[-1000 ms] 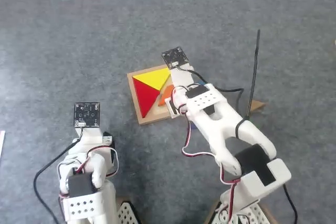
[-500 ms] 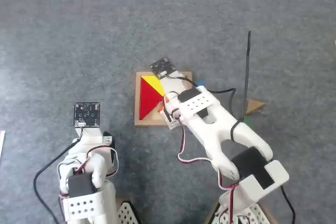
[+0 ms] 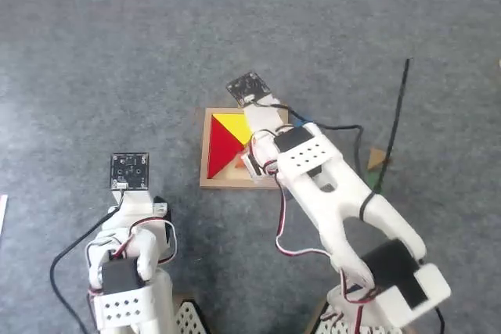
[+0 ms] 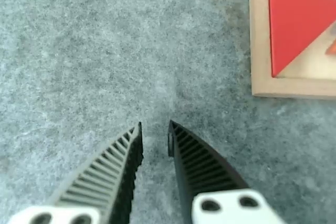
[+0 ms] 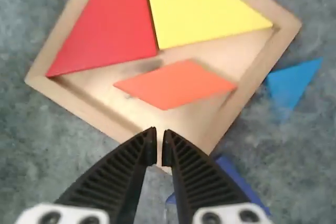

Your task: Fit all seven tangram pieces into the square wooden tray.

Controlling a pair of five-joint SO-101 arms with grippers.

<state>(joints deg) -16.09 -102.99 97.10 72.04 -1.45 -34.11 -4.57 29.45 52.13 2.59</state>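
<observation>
Plainly, the right gripper (image 5: 157, 135) — nearly closed, empty — hangs at the rim of the tray (image 5: 73, 103), where a low push could skew the orange piece (image 5: 176, 84).

Here's the count: 1 square wooden tray (image 4: 258, 30) holding 3 pieces, namely 1 red triangle (image 5: 113, 30), 1 yellow triangle (image 5: 199, 6) and 1 orange parallelogram (image 5: 176, 84). Out to its right, 4 more: 1 light blue triangle (image 5: 291, 80), 1 dark blue piece (image 5: 241, 182), 1 tan triangle (image 3: 376, 159) and 1 green piece. And 2 arms at the near edge, the left arm (image 3: 129, 248) and the right arm (image 3: 337, 193).
</observation>
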